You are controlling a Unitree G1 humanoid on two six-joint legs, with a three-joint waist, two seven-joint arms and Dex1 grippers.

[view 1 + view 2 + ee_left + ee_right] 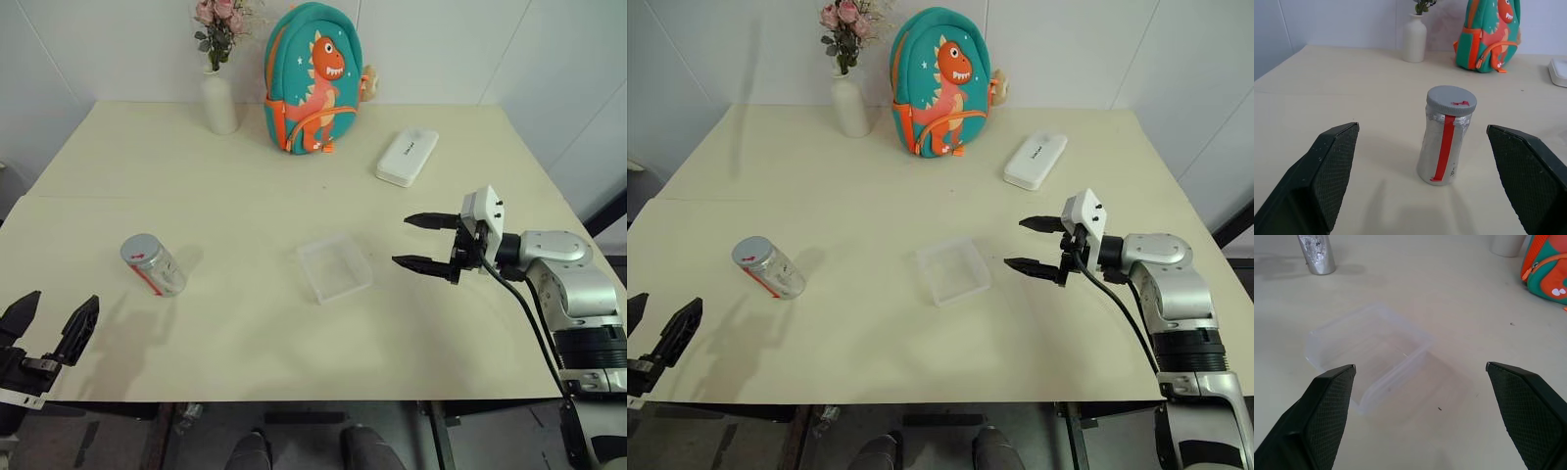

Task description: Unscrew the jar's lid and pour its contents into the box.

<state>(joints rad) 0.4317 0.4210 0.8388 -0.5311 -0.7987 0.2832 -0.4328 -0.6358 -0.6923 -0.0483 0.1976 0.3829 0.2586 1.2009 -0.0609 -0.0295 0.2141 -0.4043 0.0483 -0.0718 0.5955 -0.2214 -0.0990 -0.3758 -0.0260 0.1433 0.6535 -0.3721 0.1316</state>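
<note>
left gripper: fingers spread wide, holding nothing, near the jar's left
jar: standing well left of the box, lid still screwed on
box: empty, nothing poured yet
right gripper: wide open too, empty, just right of the box
progress: basically zero, everything's left to do

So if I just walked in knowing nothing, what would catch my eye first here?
Probably the teal dinosaur backpack standing at the table's far edge, with a white vase of pink flowers on its left. Nearer, a silvery jar with a red stripe stands capped on the left, facing the open left tool. The open right tool hangs just right of a clear box mid-table.
</note>
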